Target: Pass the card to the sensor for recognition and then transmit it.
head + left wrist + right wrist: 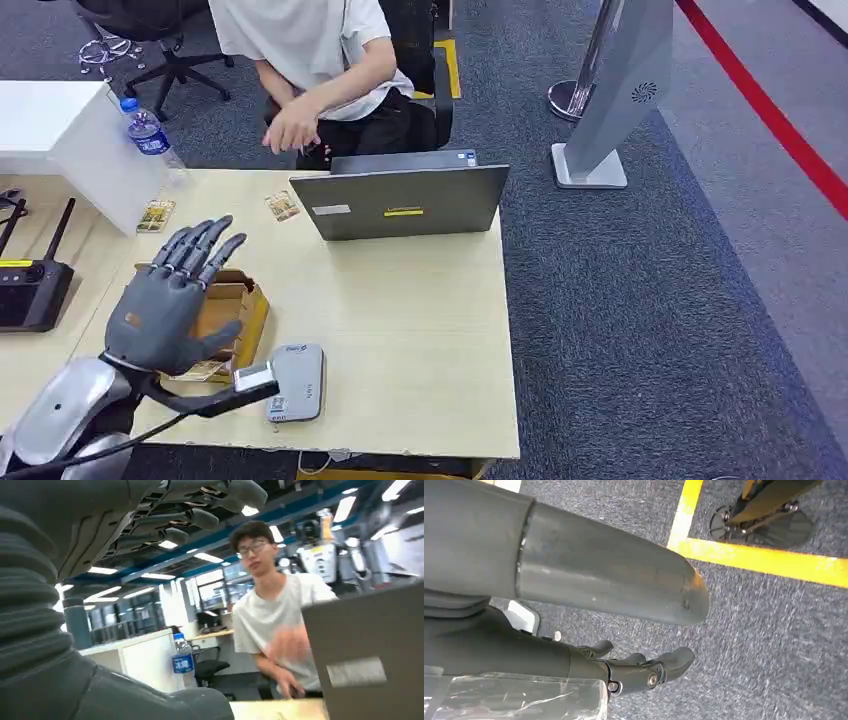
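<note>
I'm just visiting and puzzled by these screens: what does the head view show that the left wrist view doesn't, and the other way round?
Head view alone: the grey sensor near the table's front edge, the cardboard box under the left hand, two cards by the laptop, the carpet floor. Left wrist view alone: ceiling lights and office desks behind the person. Both: the open left hand, the water bottle, the laptop's back, the seated person.

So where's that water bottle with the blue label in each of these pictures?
Head view: water bottle stands upper left, by the white block, at the table's far corner.
Left wrist view: lower middle, left of the person.
Right wrist view: not in it.
Shared landmark: the grey laptop.
</note>
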{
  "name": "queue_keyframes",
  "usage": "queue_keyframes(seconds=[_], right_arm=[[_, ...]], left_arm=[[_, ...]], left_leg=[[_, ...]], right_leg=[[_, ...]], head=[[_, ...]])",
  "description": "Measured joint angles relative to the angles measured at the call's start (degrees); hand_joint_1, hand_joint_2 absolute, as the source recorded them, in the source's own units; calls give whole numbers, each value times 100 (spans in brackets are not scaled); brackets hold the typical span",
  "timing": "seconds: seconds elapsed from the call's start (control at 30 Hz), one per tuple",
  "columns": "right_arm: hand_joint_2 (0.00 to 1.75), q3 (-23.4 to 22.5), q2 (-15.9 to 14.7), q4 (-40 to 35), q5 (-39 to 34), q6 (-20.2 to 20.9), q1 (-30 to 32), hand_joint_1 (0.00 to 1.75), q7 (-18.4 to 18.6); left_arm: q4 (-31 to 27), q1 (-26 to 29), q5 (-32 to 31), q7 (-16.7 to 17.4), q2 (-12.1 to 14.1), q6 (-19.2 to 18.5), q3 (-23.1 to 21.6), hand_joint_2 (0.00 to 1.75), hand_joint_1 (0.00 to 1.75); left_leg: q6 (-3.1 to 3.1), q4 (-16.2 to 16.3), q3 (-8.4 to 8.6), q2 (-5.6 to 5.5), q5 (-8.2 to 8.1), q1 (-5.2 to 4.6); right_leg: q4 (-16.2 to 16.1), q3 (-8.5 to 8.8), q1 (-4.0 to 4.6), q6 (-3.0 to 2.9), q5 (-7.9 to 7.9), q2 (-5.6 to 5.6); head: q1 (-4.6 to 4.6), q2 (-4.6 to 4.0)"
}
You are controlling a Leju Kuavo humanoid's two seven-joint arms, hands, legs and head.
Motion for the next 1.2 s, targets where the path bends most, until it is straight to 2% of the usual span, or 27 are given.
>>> queue_keyframes(seconds=[0.13,0.33,0.43,0.5,0.67,0.83,1.0,1.2], right_arm=[[0,-72,7,-87,2,-2,14,0,4],[0,-111,13,-197,0,22,24,0,4],[0,-114,13,-247,-2,48,27,0,4],[0,-114,15,-271,-7,65,28,0,9],[0,-111,17,-302,-105,68,30,0,20],[0,-107,22,-323,-111,68,32,0,33],[0,-68,22,-336,-197,68,32,0,101],[0,5,22,-382,-245,105,32,0,164]], left_arm=[[-102,734,-28,-100,452,159,-2,175,0],[-162,1380,155,-46,1040,142,37,175,0],[-175,1626,208,74,1234,142,142,175,0],[-175,1739,186,188,1272,142,203,175,0],[-172,1834,-126,546,1189,157,371,175,0],[-172,1831,-321,688,998,140,452,175,0],[-126,1798,-557,833,646,13,595,175,0],[-19,1789,-699,835,318,-188,741,175,0]], left_leg=[[3,0,-1,-5,-2,0],[4,-1,0,-4,-2,2],[4,-1,0,-5,-2,2],[4,-1,0,-6,-2,1],[4,0,-1,-8,-2,0],[4,0,0,-8,-2,0],[4,0,1,-8,-2,0],[4,0,1,-8,-2,1]], right_leg=[[-1,0,0,0,-4,-8],[-1,1,1,-1,-4,-7],[-1,3,1,-1,-4,-9],[-1,3,1,-1,-4,-9],[-1,4,0,-1,-4,-11],[-1,5,0,-1,-3,-11],[-1,4,0,-1,-3,-11],[-1,4,0,-1,-3,-10]], head=[[2,0],[0,0],[0,0],[0,0],[2,0],[0,0],[0,0],[0,0]])
